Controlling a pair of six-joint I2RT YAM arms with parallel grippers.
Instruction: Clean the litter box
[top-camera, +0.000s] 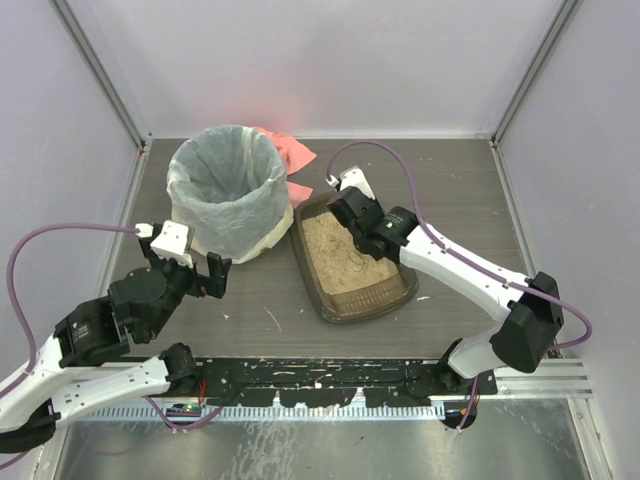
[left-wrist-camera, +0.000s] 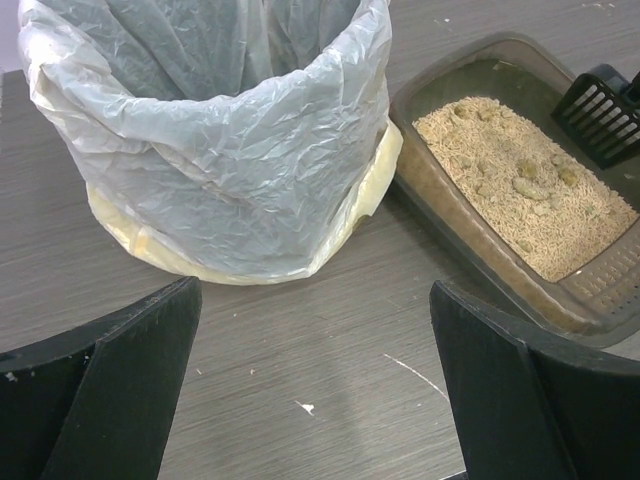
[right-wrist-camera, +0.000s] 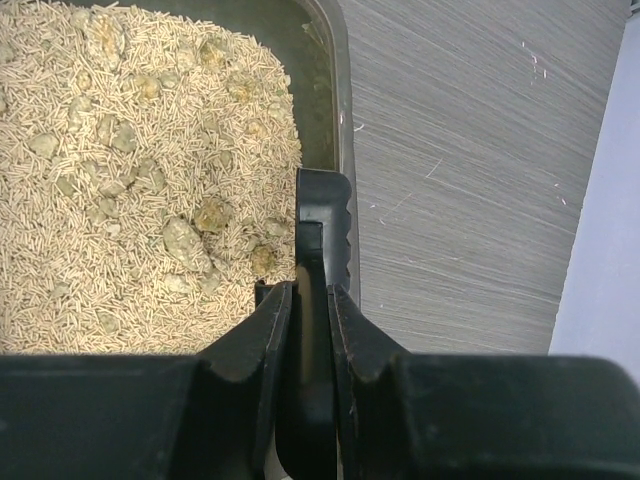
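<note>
Litter box (top-camera: 330, 312) is set on the table (top-camera: 260, 310) right of centre, its far left corner just beside the bin (top-camera: 235, 215); that closeness is judged to serve a short carry from tray to bag. Tan litter (right-wrist-camera: 90, 250) is spread over its floor, with greenish clumps (right-wrist-camera: 185, 240) gathered mostly toward the far end, close by the scoop (left-wrist-camera: 600, 115); a bare strip of dark floor is left at that end.

The scoop is held along the box's far right rim, slotted blade raised above the litter; its handle is clamped edge-on between the fingers of the right gripper (right-wrist-camera: 310, 300); such a grip is judged to suit digging under the clumps. The bin is lined with a white bag (left-wrist-camera: 220, 150) folded over its rim, mouth open upward, ready for whatever is lifted out. The left gripper (left-wrist-camera: 315, 295) is held high at the bin's near side, jaws spread wide with nothing between them; it is judged to be standing by, perhaps to steady bin or box. A pink cloth (top-camera: 290, 150) is tucked behind the bin.

Counted: one box; one scoop; one bin with one bag; one cloth; two grippers; the clumps are well over ten, too many of them merged for an exact count.
</note>
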